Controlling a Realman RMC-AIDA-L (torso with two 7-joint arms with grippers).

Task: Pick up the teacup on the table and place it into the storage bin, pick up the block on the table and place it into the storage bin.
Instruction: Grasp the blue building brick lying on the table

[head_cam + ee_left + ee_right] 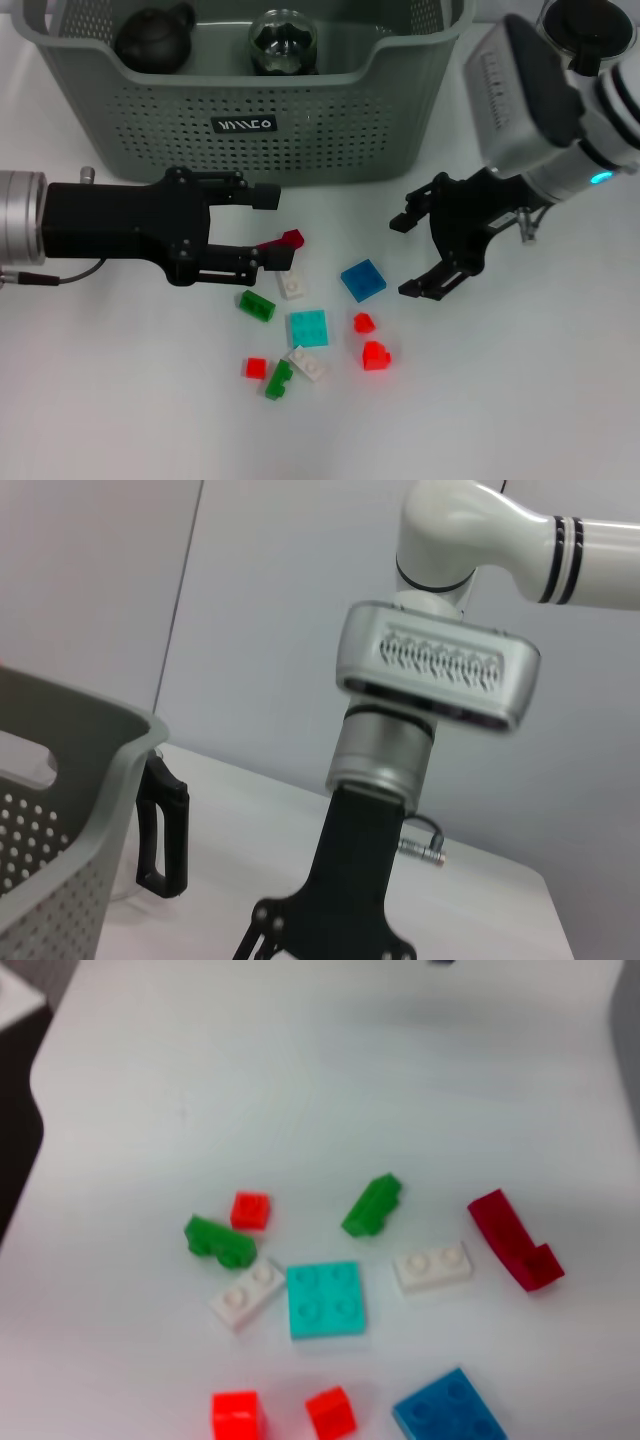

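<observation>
Storage bin [300,120] at the counter's [500,400] far edge, dark teapot [152,38] inside. Loose blocks [310,328] in front of the bin. Left gripper [268,228] and right gripper [408,255] flank the blocks, both with fingers apart, holding nothing.

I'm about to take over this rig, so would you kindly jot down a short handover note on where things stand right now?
Left gripper: open, well above the table in front of the storage bin, its tips above the dark red block, holding nothing.
Right gripper: open and empty, over the table beside the blue block.
In the bin: a dark teapot and a glass item. No teacup is visible on the table.
Still loose on the table: turquoise block, the blue one, plus small red, green and white ones.
Left to do: move blocks into the bin; none can be seen inside yet.
</observation>
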